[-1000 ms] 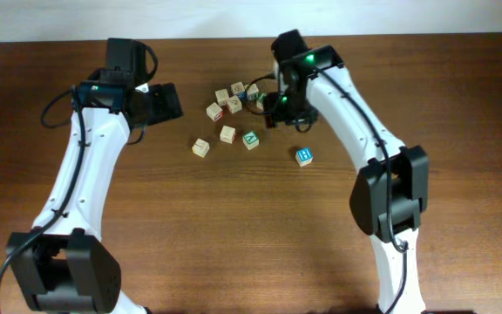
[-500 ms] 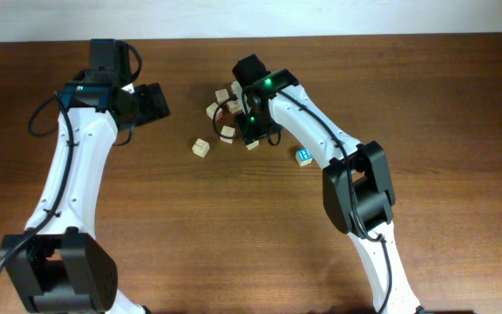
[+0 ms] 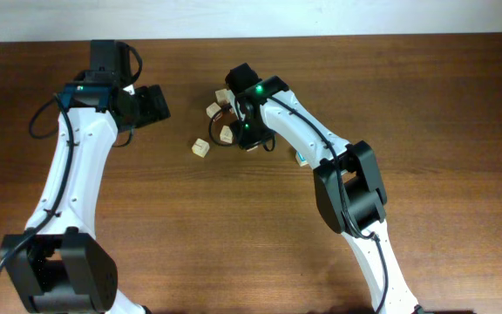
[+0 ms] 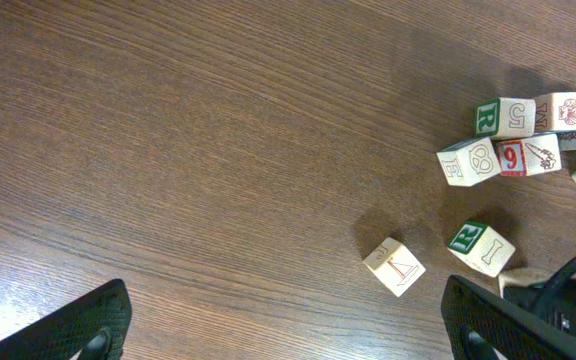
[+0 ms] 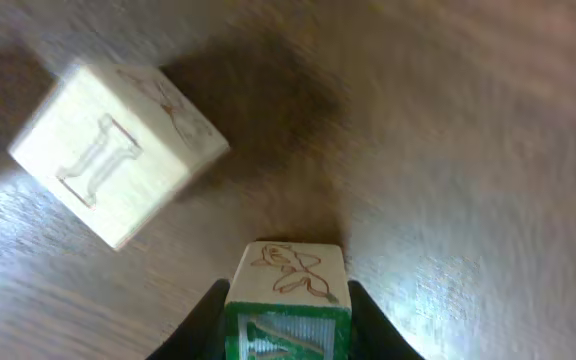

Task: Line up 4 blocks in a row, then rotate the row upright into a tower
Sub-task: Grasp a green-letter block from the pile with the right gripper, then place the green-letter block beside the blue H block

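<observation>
Lying toward the middle of the far edge of the table (image 3: 460,105), the green-lettered block (image 5: 288,272) is flanked by the right pincer (image 5: 288,322). Its fingers (image 5: 200,335) are pressed against two opposite sides. The block is judged to be clamped so that it can be turned in place. The pincer is drawn in to the block's width, and nothing else is touched by it. A pale block (image 5: 118,150) marked I lies just beside, apart. A tan block (image 3: 200,147) sits alone, nearer the left edge. The left pincer (image 3: 151,103) is held wide apart and empty, well clear of the blocks, presumably to be kept out of the way.
</observation>
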Controlling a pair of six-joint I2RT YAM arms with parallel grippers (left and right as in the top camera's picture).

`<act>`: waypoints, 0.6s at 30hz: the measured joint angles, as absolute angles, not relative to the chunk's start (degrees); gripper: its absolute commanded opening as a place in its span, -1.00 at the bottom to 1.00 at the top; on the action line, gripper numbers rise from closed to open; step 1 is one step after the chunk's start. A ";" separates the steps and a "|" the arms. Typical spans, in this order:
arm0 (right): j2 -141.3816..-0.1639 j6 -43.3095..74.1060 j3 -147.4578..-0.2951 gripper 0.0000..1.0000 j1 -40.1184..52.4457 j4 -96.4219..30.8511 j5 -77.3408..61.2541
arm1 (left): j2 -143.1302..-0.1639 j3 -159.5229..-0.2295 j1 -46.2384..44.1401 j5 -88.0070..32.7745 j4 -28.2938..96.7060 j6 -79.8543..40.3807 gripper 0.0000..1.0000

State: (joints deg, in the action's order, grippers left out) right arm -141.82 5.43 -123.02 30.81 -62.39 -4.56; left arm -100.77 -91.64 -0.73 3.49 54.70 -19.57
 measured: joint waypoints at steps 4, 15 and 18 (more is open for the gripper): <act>-141.60 14.68 -123.37 -0.51 30.81 -71.53 -3.92 | -100.77 -91.64 -0.73 3.49 54.87 -19.57 0.95; -141.60 21.23 -123.42 0.08 27.09 -79.83 2.15 | -100.77 -91.64 -0.73 3.49 55.29 -19.57 0.95; -141.60 21.10 -123.44 0.12 26.61 -80.84 2.11 | -100.77 -91.64 -0.73 3.49 55.31 -19.57 0.95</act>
